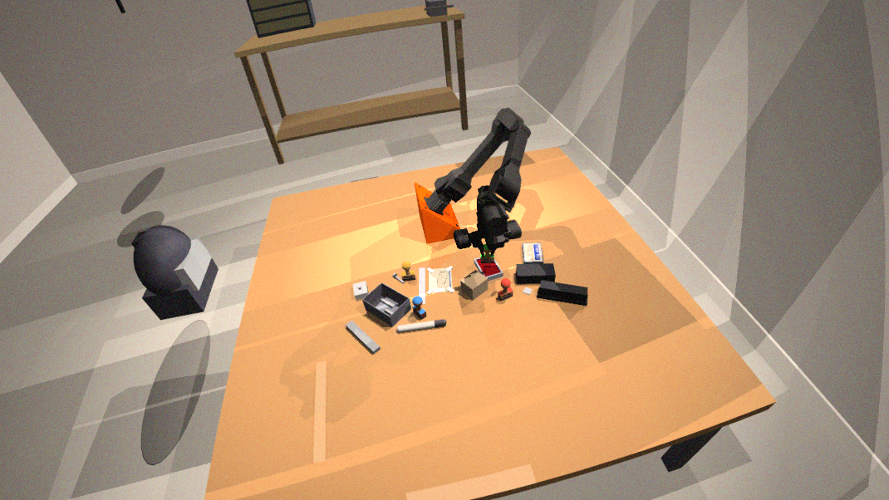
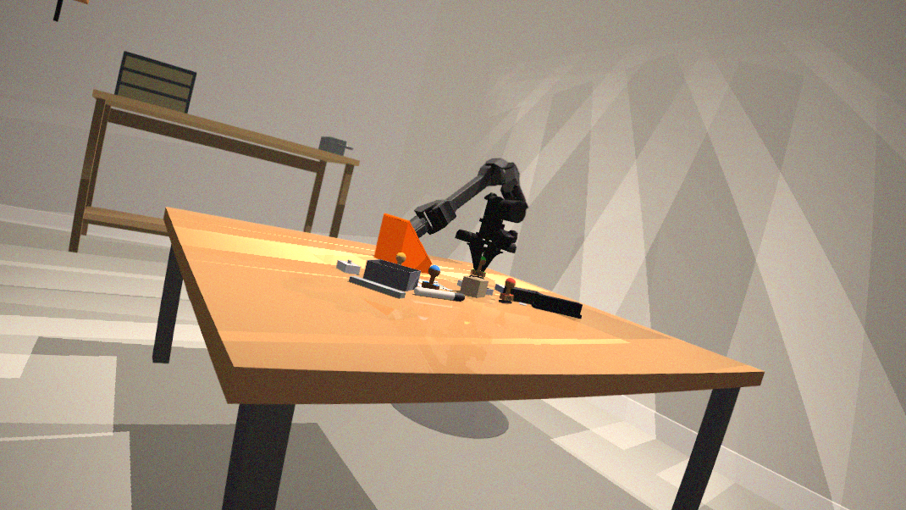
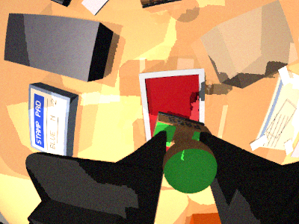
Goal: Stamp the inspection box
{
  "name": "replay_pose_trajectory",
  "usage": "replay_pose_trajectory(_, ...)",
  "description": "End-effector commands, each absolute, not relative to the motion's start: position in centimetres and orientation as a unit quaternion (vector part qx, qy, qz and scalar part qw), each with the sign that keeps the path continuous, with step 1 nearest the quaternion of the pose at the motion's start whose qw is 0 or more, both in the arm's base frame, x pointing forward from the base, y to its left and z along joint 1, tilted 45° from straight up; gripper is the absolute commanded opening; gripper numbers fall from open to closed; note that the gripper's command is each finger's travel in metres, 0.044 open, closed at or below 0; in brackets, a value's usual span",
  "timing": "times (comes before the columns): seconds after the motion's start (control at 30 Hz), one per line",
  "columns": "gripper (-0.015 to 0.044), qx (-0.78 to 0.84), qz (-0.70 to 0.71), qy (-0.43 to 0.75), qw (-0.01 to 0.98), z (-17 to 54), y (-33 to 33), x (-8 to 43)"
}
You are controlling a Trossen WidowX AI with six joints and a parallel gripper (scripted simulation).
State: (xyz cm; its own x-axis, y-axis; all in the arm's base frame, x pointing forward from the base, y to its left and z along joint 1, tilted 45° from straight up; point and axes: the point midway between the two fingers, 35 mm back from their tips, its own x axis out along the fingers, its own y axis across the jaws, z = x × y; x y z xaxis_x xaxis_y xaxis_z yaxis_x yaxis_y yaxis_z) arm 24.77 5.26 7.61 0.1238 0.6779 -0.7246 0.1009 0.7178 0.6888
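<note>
My gripper (image 1: 488, 250) (image 2: 479, 268) (image 3: 182, 137) is shut on the green-knobbed stamp (image 3: 190, 168), whose block bears dark lettering on its edge. The stamp is upright over the near end of the red ink pad (image 1: 491, 269) (image 3: 172, 93), which has a white rim. I cannot tell whether the stamp's underside touches the pad. The card (image 1: 434, 286) (image 3: 293, 98) lies taped down left of the pad in the top view and at the right edge of the wrist view. Its printed lines show, but the inspection box is not clear.
A tan block (image 1: 473, 284) (image 2: 473, 286) (image 3: 250, 41) stands between card and red stamp (image 1: 504, 289). Black blocks (image 1: 535, 273) (image 1: 562, 292) and a blue stamp pad (image 1: 532, 252) (image 3: 54, 119) lie right. Yellow stamp (image 1: 407, 271), blue stamp (image 1: 418, 306), grey bin (image 1: 376, 313) and marker (image 1: 421, 326) lie left.
</note>
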Motion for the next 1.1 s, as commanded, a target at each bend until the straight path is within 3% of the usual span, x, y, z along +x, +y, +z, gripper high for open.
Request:
replay_pose_trajectory(0.0,0.0,0.309,0.213,0.624,0.685,8.3,4.7,24.9)
replay_pose_trajectory(0.63,0.0,0.308,0.215,0.624,0.686,10.2,2.8,24.4)
replay_pose_trajectory(1.07,0.0,0.196,0.304,0.584,0.727,7.9,0.3,24.7)
